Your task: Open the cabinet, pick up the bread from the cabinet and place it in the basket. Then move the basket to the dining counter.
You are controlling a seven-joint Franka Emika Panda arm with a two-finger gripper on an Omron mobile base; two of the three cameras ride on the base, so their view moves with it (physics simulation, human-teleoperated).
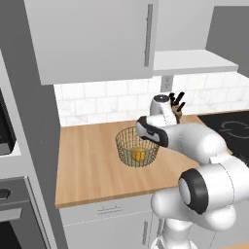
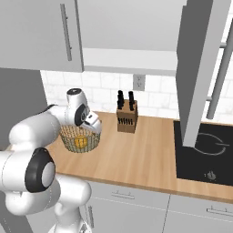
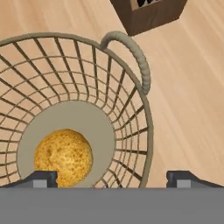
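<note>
The basket [image 1: 127, 133] [image 2: 73, 136] [image 3: 146, 109] stands on the small wooden countertop [image 1: 87, 165] backed by white tiles. The bread [image 1: 138, 154] [image 2: 82, 142] [image 3: 63, 155], a round golden bun, lies on the basket's beige base. My gripper [image 1: 147, 137] [image 2: 95, 129] [image 3: 113, 179] hovers just above the basket's right rim, open, with nothing between its fingers. The bun sits below the left fingertip [image 3: 41, 178]. The cabinet [image 1: 194, 61] [image 2: 127, 59] is open, its white shelf bare and its door [image 2: 200, 68] swung out to the right. The dining counter is out of view.
A wooden knife block [image 1: 176, 106] [image 2: 126, 119] [image 3: 148, 13] stands behind the basket by the tiled wall. A black cooktop [image 1: 228, 126] [image 2: 205, 150] lies to the right. A shut wall cabinet [image 1: 97, 39] hangs above, and an oven column [image 1: 7, 194] stands at the left.
</note>
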